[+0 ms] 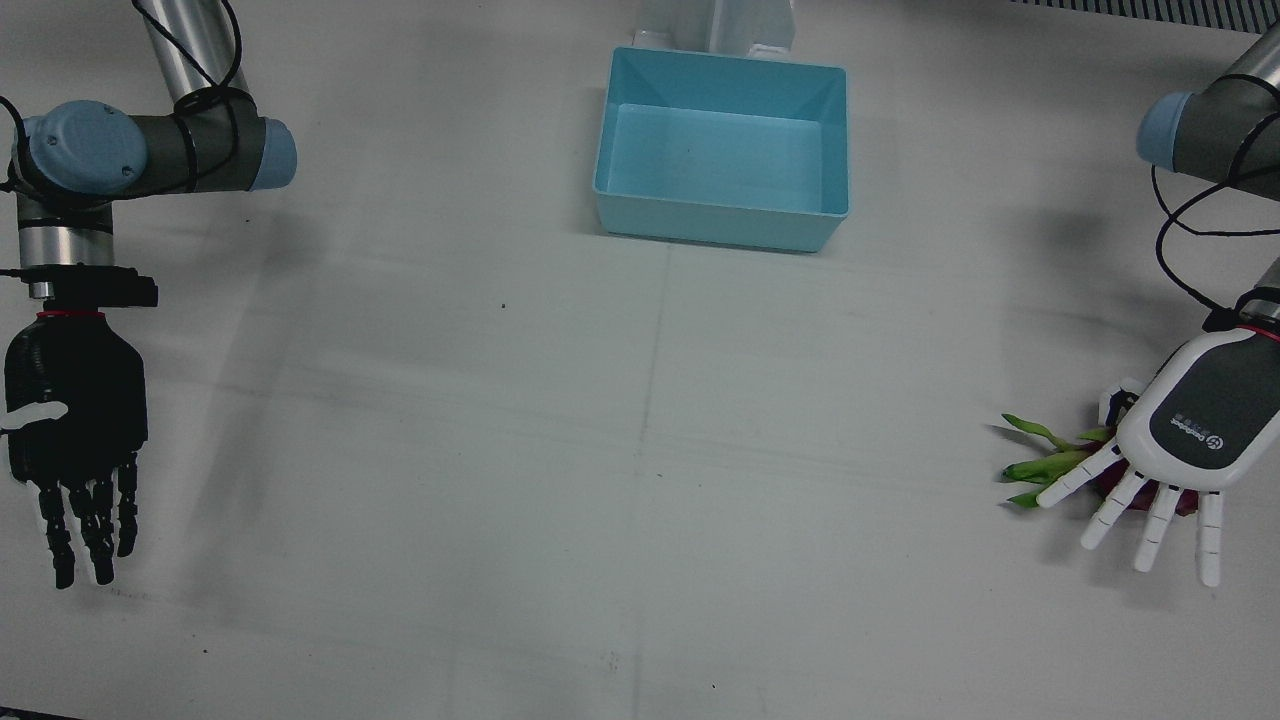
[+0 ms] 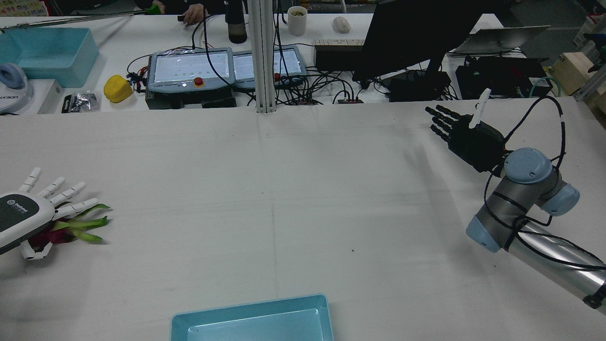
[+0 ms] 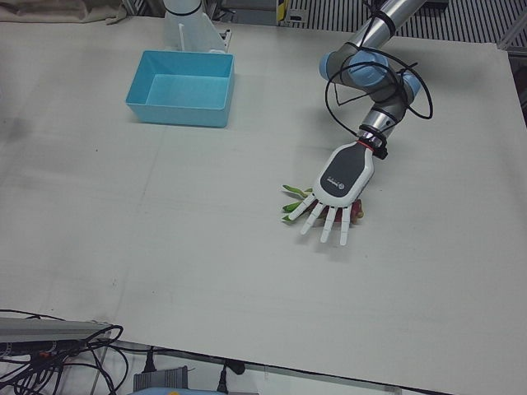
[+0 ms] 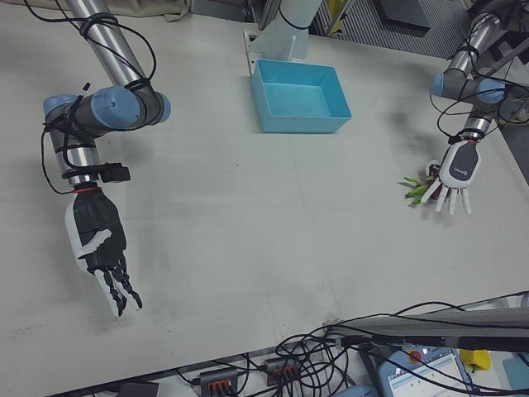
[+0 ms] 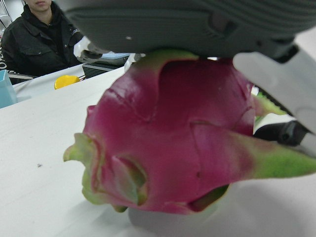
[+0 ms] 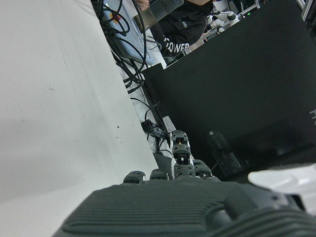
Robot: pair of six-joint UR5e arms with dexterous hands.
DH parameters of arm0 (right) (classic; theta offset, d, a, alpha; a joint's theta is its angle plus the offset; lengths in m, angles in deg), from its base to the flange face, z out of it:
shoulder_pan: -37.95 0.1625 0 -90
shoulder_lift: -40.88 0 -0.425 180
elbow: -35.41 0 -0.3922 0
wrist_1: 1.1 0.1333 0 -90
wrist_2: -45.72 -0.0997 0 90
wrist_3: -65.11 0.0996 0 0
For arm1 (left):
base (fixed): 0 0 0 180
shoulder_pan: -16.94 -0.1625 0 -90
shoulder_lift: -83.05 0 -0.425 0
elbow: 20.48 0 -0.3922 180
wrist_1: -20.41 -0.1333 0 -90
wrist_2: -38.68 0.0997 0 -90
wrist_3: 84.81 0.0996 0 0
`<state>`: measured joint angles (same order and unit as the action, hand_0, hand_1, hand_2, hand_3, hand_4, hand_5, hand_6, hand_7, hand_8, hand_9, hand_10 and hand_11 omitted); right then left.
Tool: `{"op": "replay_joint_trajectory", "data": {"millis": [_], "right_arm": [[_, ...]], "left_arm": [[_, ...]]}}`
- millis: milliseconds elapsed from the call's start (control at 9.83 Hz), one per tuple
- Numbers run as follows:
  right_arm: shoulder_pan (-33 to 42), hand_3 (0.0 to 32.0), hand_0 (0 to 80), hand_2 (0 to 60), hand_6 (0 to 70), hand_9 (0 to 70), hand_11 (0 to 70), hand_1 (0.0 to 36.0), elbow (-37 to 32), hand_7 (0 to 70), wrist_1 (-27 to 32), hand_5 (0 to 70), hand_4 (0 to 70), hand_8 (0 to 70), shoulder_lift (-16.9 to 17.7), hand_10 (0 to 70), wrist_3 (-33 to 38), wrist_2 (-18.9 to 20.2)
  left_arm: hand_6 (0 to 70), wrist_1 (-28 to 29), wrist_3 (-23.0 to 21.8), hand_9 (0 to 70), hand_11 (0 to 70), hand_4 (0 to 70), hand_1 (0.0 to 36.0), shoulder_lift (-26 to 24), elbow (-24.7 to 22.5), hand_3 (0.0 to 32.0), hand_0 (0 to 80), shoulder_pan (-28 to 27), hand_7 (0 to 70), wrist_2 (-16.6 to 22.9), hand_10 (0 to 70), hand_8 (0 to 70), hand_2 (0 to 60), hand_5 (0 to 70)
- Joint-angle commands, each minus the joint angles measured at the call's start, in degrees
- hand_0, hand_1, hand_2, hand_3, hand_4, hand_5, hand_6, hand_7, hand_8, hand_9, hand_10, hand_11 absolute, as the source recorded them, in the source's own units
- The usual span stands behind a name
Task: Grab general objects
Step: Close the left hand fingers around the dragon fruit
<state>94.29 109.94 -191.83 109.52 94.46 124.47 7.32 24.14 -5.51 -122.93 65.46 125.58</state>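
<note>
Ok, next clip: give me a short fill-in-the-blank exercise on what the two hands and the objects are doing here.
1. The white left robot hand is spread flat over a ____ with green tips.
2. The black right robot hand holds ____.
3. The blue bin on the table contains ____.
4. The fingers of the white robot hand are ____, not curled around the fruit.

Missing words: dragon fruit; nothing; nothing; extended
</note>
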Motion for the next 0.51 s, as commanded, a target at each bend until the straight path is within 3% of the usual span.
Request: {"op": "replay_joint_trajectory", "data": {"millis": [0, 102, 203, 305, 407], "right_arm": [[0.00, 0.0, 0.0, 0.0, 0.0, 0.0, 0.0, 0.0, 0.00, 0.0, 0.00, 0.0, 0.0, 0.0, 0.00, 0.0, 0.00, 0.00], [0.00, 0.0, 0.0, 0.0, 0.0, 0.0, 0.0, 0.0, 0.00, 0.0, 0.00, 0.0, 0.0, 0.0, 0.00, 0.0, 0.00, 0.00], [0.00, 0.0, 0.0, 0.0, 0.0, 0.0, 0.0, 0.0, 0.00, 0.0, 0.00, 0.0, 0.0, 0.0, 0.00, 0.0, 0.00, 0.00], [0.00, 0.0, 0.0, 0.0, 0.0, 0.0, 0.0, 0.0, 0.00, 0.0, 0.00, 0.0, 0.0, 0.0, 0.00, 0.0, 0.00, 0.00], [0.00, 0.0, 0.0, 0.0, 0.0, 0.0, 0.0, 0.0, 0.00, 0.0, 0.00, 0.0, 0.0, 0.0, 0.00, 0.0, 0.00, 0.00]], "left_arm": [[17.0, -0.27, 0.04, 18.6, 70.0, 0.0, 36.0, -0.38, 0.15, 32.0, 53.7, 0.00, 70.0, -0.06, 70.0, 2.4, 60.0, 19.1], [22.0, -0.18, 0.04, 18.6, 70.0, 0.0, 36.0, -0.38, 0.15, 32.0, 71.3, 0.08, 70.0, -0.15, 70.0, 3.4, 60.0, 25.2], [23.0, -0.10, 0.04, 18.6, 70.0, 0.0, 36.0, -0.38, 0.06, 32.0, 80.0, 0.08, 70.0, -0.15, 70.0, 7.3, 60.0, 26.4], [27.2, 0.08, 0.04, 40.6, 70.0, 0.0, 36.0, -0.46, 0.06, 32.0, 80.0, 0.08, 70.0, -0.15, 70.0, 34.2, 60.0, 29.2], [47.2, 0.08, 0.04, 70.0, 70.0, 0.0, 36.0, -0.38, -0.12, 32.0, 80.0, 0.08, 70.0, -0.15, 70.0, 64.8, 60.0, 35.0]]}}
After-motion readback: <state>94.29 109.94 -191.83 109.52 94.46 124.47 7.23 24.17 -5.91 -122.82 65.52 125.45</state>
